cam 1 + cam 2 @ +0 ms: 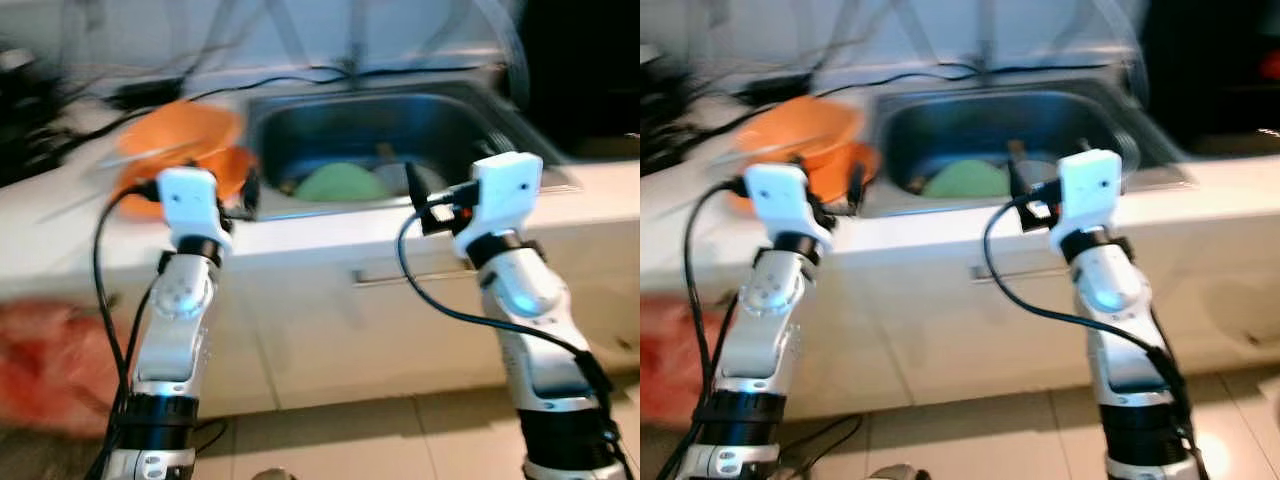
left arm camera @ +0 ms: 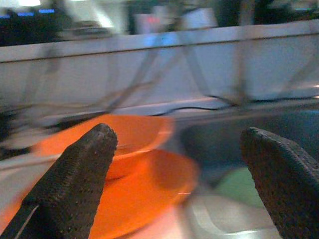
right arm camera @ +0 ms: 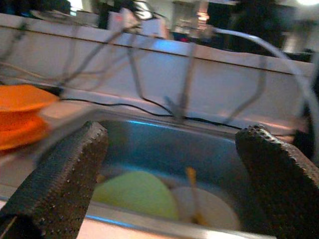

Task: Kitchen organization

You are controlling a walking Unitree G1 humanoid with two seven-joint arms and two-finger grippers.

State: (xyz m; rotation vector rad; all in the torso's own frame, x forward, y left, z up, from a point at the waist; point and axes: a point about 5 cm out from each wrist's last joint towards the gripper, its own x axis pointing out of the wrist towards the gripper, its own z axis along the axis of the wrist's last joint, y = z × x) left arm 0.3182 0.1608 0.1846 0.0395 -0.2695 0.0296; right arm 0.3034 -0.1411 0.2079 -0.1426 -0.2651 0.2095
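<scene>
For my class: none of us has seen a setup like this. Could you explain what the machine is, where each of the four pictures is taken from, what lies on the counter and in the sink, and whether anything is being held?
This is a humanoid robot standing at a kitchen counter. Two pictures come from cameras in its head, looking down at its two silver arms. The other two come from cameras on its wrists, looking out between each gripper's two black fingers.

On the counter, to the robot's left, sit stacked orange bowls. In the steel sink lie a green plate and a white plate; a thin brownish item lies across the white one, too blurred to name.

The left gripper is raised near the bowls, the right gripper before the sink. Both are open and hold nothing.
</scene>
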